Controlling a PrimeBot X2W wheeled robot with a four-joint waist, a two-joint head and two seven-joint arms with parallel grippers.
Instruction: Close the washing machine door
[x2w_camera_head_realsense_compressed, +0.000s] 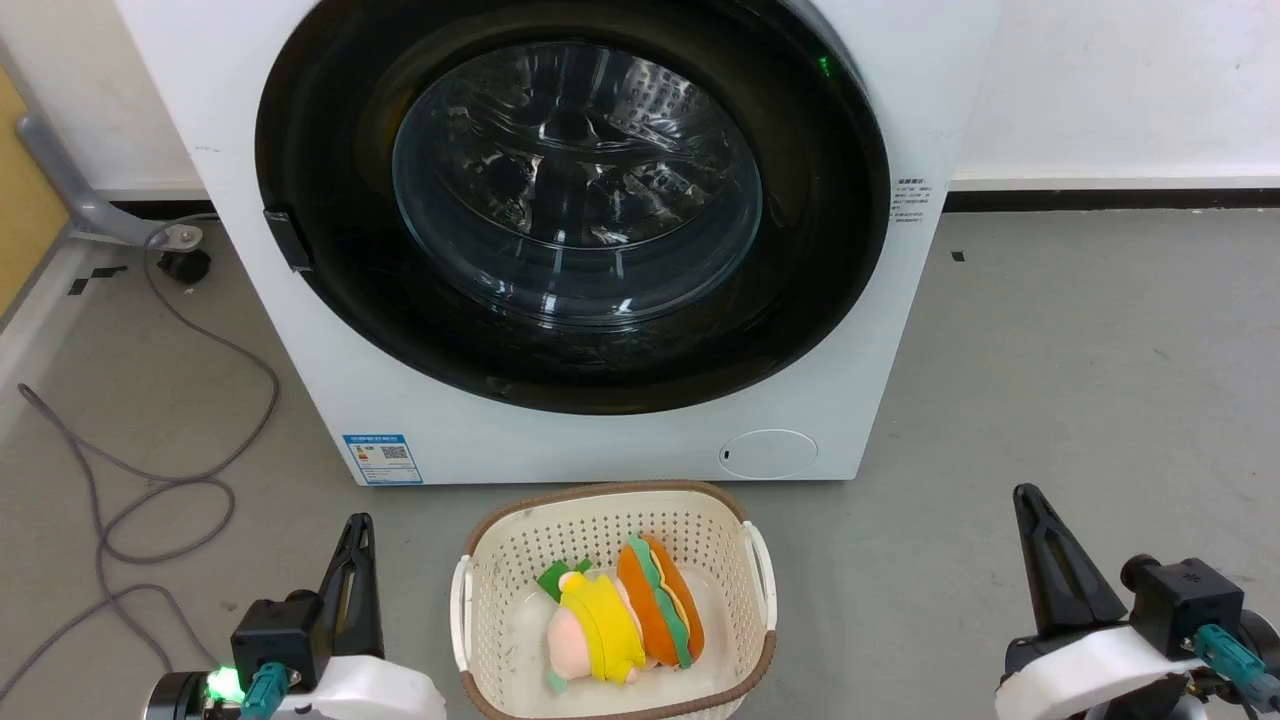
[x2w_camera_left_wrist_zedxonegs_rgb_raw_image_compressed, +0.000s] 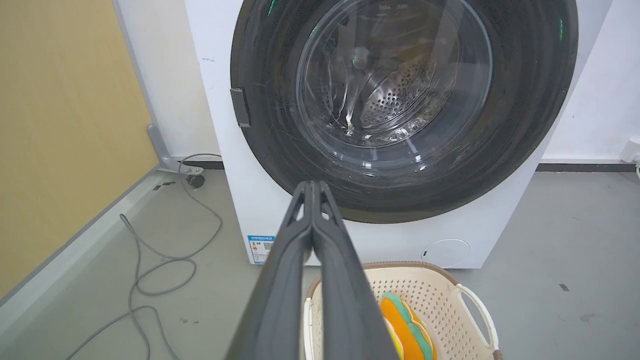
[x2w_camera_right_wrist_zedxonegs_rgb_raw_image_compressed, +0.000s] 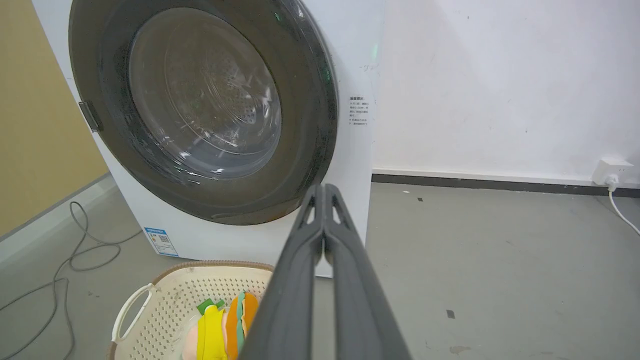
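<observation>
I see white wall (x2w_camera_head_realsense_compressed: 1100, 90), grey floor (x2w_camera_head_realsense_compressed: 1050, 380). One washing machine (x2w_camera_head_realsense_compressed: 620, 450), white, stands on floor. Washing machine door (x2w_camera_head_realsense_compressed: 575, 200) lies flush on its front. One cream basket (x2w_camera_head_realsense_compressed: 610, 498) just before machine, soft toys (x2w_camera_head_realsense_compressed: 620, 610) inside. One grey cable (x2w_camera_head_realsense_compressed: 150, 480) loops at left. Left gripper (x2w_camera_left_wrist_zedxonegs_rgb_raw_image_compressed: 312, 186), right gripper (x2w_camera_right_wrist_zedxonegs_rgb_raw_image_compressed: 324, 188): fingers pressed together, empty. Blue QR sticker (x2w_camera_head_realsense_compressed: 382, 458), side label (x2w_camera_head_realsense_compressed: 908, 203): print too small to read.
</observation>
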